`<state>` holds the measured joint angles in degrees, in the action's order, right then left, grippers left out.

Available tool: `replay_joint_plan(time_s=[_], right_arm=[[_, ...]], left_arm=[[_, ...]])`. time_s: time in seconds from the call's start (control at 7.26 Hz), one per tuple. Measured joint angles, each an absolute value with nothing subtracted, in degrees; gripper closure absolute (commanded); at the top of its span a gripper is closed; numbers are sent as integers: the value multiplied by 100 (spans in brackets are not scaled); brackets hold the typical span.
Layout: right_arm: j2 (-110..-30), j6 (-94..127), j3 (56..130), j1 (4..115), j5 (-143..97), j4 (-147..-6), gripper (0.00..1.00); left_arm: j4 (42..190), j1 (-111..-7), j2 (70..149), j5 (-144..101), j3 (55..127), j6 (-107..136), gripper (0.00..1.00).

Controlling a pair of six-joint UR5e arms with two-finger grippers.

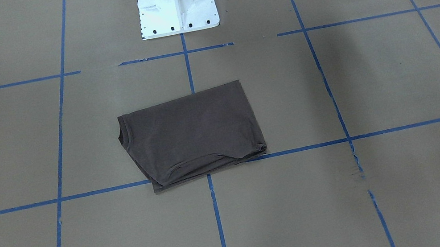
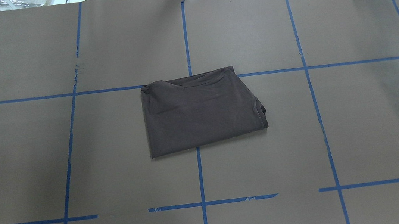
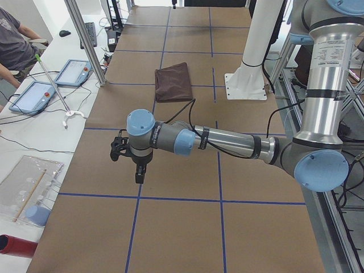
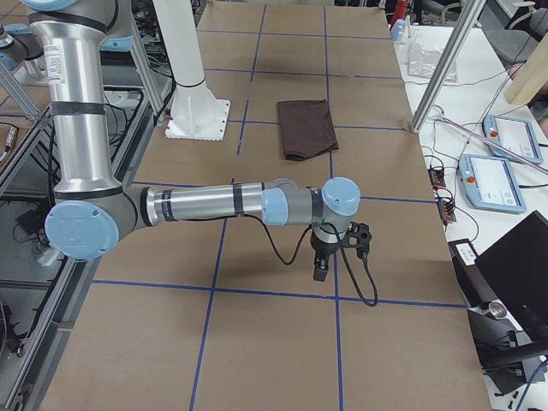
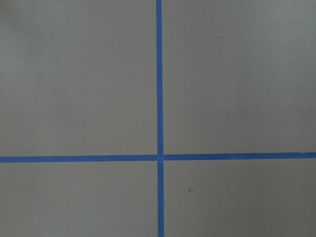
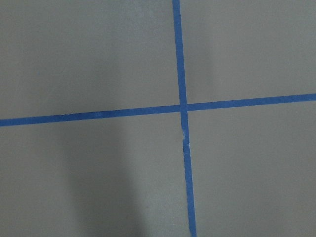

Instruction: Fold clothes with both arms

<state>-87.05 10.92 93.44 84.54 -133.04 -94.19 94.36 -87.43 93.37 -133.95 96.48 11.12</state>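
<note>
The dark brown-grey T-shirt (image 2: 199, 112) lies folded into a compact rectangle at the table's middle, collar at its right end in the overhead view. It also shows in the front-facing view (image 1: 192, 135), the left side view (image 3: 173, 82) and the right side view (image 4: 306, 128). My left gripper (image 3: 138, 176) hangs over bare table far from the shirt, seen only in the left side view. My right gripper (image 4: 321, 270) hangs likewise, seen in the right side view and at the very top edge of the left side view. I cannot tell whether either is open or shut. Both wrist views show only brown paper and blue tape.
The table is covered in brown paper (image 2: 77, 159) with a blue tape grid (image 2: 200, 172). The white base (image 1: 176, 2) stands behind the shirt. A side bench holds tablets (image 3: 34, 96) and a person sits there (image 3: 11, 40). More tablets (image 4: 492, 180) line the other side.
</note>
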Motion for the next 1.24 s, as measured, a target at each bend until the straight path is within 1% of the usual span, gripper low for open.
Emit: replay_joint_plan(time_s=[0.28,0.69,1.24], right_arm=[[-8709,1099,9339,8437,-13436,-9434,0],[-8657,1115,9325,8351,-13527,-9416,0],[-8643,1119,9342,8304,-13659,-9388,0]], left_arm=[[9291,-8586,9405,-13395,9694,1112,0],[9095,-8532,8876,-13412,9970,1156,0],[8822,-8528,8787,-13467,10186,1101,0]])
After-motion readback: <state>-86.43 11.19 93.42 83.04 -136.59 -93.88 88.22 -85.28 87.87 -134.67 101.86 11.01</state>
